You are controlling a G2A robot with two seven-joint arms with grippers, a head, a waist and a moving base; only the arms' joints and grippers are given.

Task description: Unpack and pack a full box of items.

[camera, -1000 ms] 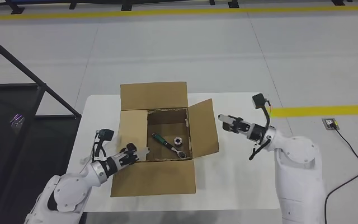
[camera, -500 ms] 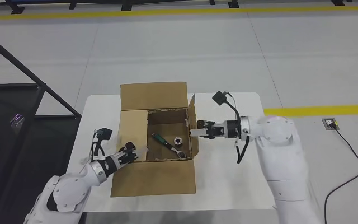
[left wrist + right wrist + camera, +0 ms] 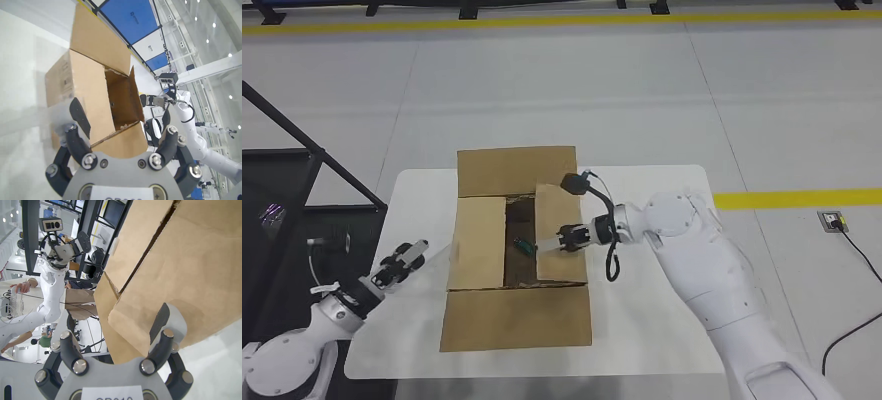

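The cardboard box (image 3: 517, 318) sits mid-table with its back and front flaps spread outward. Its left flap (image 3: 480, 245) lies folded over the left part of the opening. My right gripper (image 3: 564, 240) is open and rests against the right flap (image 3: 557, 210), which leans inward over the opening. In the right wrist view one pad (image 3: 160, 319) touches that flap (image 3: 170, 266). A green-handled ratchet (image 3: 525, 243) shows through the gap between the flaps. My left gripper (image 3: 407, 256) hangs open over the table left of the box, holding nothing; its fingers (image 3: 79, 113) frame the box (image 3: 90, 85).
The white table (image 3: 662, 300) has free room to the right of the box and a narrower strip to its left. A black metal frame (image 3: 302, 170) stands beyond the table's left edge.
My right gripper swept left and swung the right flap from lying outward to leaning inward over the opening. My left gripper came off the left flap and drew back left.
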